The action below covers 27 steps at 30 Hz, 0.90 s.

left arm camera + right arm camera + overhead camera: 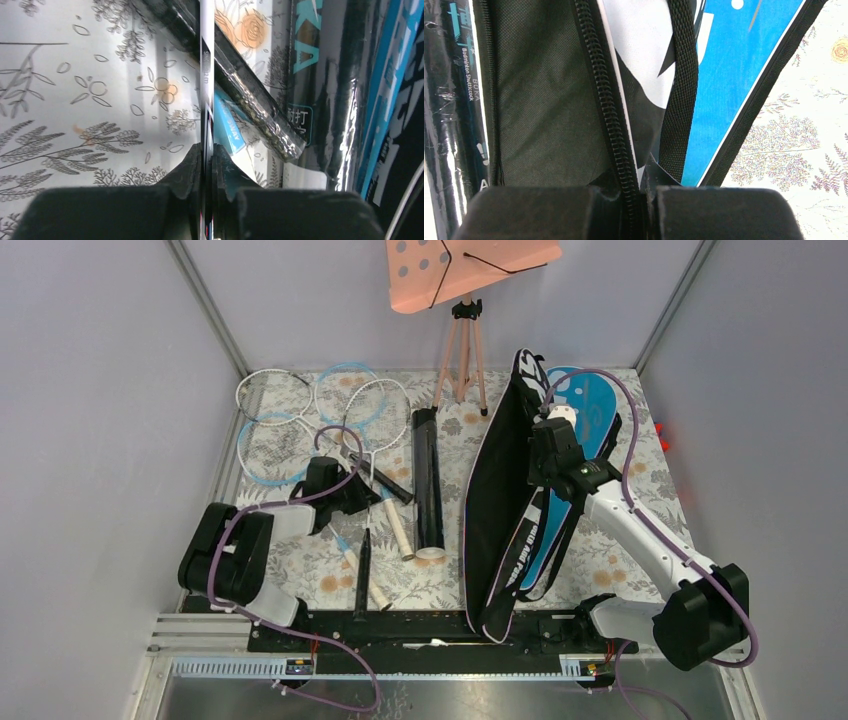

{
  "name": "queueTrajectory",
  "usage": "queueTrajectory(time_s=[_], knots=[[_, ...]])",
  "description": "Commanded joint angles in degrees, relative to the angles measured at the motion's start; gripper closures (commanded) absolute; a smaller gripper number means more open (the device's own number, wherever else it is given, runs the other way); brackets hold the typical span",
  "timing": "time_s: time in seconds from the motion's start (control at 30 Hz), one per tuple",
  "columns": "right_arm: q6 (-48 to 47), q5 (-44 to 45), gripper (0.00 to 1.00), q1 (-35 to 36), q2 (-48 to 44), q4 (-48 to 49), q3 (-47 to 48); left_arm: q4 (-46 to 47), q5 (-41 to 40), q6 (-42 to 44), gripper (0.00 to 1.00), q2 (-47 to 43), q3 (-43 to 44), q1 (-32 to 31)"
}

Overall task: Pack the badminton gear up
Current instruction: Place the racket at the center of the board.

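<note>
Several rackets (300, 425) with white and light-blue hoops lie crossed at the back left. My left gripper (358, 495) is shut on one racket's thin shaft (206, 95); the wrist view shows the fingers (192, 167) pinching it just above the mat. A black tube (428, 485) lies in the middle, and also shows in the left wrist view (320, 100). My right gripper (545, 455) is shut on the zipper edge (610, 120) of the black bag (498, 500) and holds that side lifted. The blue bag (592, 415) lies under and behind it. No shuttlecock shows.
A pink perforated board (465, 270) on a tripod (462, 355) stands at the back centre. Grey walls close the left, right and back sides. A black rail (400, 630) runs along the near edge. A black strap (681, 100) hangs beside the zipper.
</note>
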Motion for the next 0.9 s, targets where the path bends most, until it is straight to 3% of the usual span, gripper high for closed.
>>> queueTrajectory(time_s=[0.0,0.07,0.13,0.27,0.43,0.63,0.87], knots=[[-0.49,-0.05,1.00,-0.32,0.28,3.70,1.02,2.39,4.99,0.15,1.00,-0.49,-1.35,0.11],[-0.60,0.25,1.00,-0.32,0.57,3.27,1.50,-1.86,2.10,1.08,1.00,-4.26,-0.81,-0.20],[-0.68,0.96,1.00,-0.32,0.75,2.64,2.12,-8.45,-5.78,2.91,1.00,-8.88,0.81,-2.07],[-0.84,3.62,1.00,-0.32,1.59,0.70,3.79,-23.61,-27.08,4.52,1.00,-18.00,6.11,-11.66],[-1.57,5.66,1.00,-0.49,3.58,-0.11,5.35,-36.41,-41.98,2.41,1.00,-26.61,11.03,-22.23],[-1.72,5.78,1.00,-1.26,8.64,-2.06,10.81,-49.81,-51.59,0.05,1.00,-30.35,16.26,-35.43],[-1.05,3.44,1.00,-1.28,10.71,-2.57,12.98,-56.64,-55.33,0.31,1.00,-25.62,22.18,-53.93]])
